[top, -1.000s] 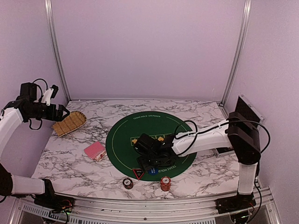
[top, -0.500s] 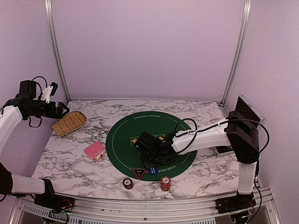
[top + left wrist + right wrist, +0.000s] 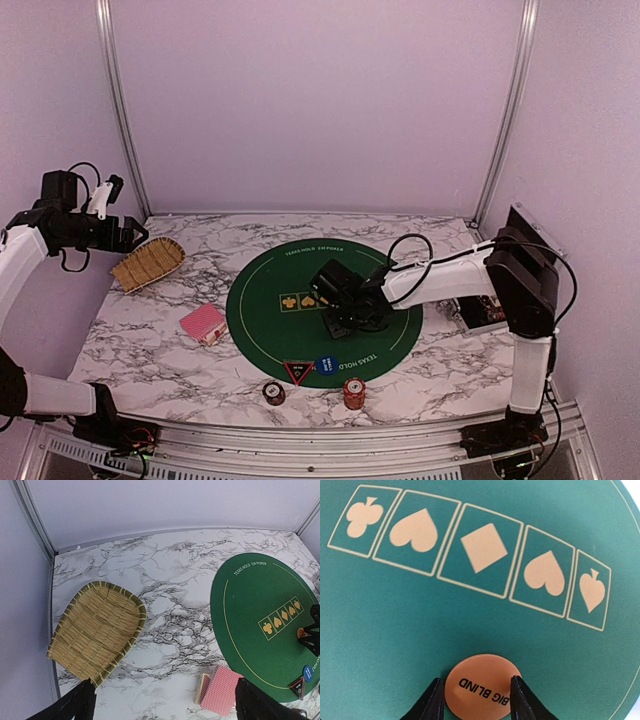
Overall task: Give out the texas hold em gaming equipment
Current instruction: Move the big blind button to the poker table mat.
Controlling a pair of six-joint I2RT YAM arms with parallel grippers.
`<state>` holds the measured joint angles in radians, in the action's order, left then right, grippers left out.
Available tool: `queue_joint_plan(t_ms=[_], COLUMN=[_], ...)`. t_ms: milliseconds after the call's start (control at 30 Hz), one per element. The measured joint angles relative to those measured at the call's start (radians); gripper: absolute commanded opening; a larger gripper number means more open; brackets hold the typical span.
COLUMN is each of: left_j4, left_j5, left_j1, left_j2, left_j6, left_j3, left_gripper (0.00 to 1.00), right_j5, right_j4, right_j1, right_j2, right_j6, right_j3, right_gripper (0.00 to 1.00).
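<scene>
marble table (image 3: 150, 350) carries a green round mat (image 3: 260, 300). right gripper (image 3: 476, 680) stands low, jaws at both sides of the orange big blind disc (image 3: 482, 686) near mat centre, probably to carry it to a seat; whether they press it i cannot tell. left gripper (image 3: 164, 682), spread wide and empty, hangs near the empty woven basket (image 3: 95, 630) at 10 o'clock.
</scene>
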<state>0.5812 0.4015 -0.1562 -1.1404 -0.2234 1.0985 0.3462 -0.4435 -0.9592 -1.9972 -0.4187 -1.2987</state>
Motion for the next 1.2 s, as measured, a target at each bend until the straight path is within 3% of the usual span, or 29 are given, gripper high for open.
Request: queue_joint_plan(t_ms=[167,533,900,1200], left_j4=[0.000,0.001,0.001,0.001], left_j5=[0.000,0.001,0.002,0.002], left_j1=[0.000,0.000,0.000,0.000], left_j2=[0.000,-0.005,-0.005,-0.005], left_j6=[0.000,0.002,-0.001,-0.001], left_j3=[0.000,0.006,0.006,0.006], left_gripper=[0.99,0.99,0.99,0.99], right_j5=[0.003,-0.004,-0.085,-0.103], right_j4=[0.000,-0.013,-0.006,0.006], right_j1=[0.061,0.089,0.023,0.039], right_j2=[-0.005,0.027,0.108,0.090], right_j6=[0.038,0.033,-0.074,-0.093], right_j3=[-0.012,-0.007,0.123,0.117], right_gripper=[0.58,0.61,0.44,0.38])
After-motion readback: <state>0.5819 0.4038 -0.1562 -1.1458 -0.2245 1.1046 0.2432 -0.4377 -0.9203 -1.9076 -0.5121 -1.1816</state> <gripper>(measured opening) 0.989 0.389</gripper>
